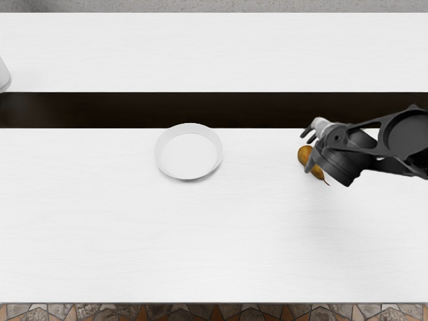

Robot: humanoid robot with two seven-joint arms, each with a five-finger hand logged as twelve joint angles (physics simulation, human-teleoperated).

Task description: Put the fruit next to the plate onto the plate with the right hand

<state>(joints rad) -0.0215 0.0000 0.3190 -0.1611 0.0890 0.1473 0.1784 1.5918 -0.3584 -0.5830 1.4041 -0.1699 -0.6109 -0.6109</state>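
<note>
White table (214,247) fills the near view, patterned floor (214,313) past its edge. Right hand (333,157) hides much of the fruit (304,155) beneath it; grip cannot be determined. Plate (160,157) lies well apart, left of the hand.

a plate (159,155) is sitting on the near bench (200,241), slightly left of centre and close to its far edge. a fruit (304,155) is lying on the same bench, well apart to the plate's right. the right hand (324,148) is coming in from the right edge, overlapping the fruit's right side. a gap (167,110) is separating this bench from the far bench (214,53) behind.
</note>
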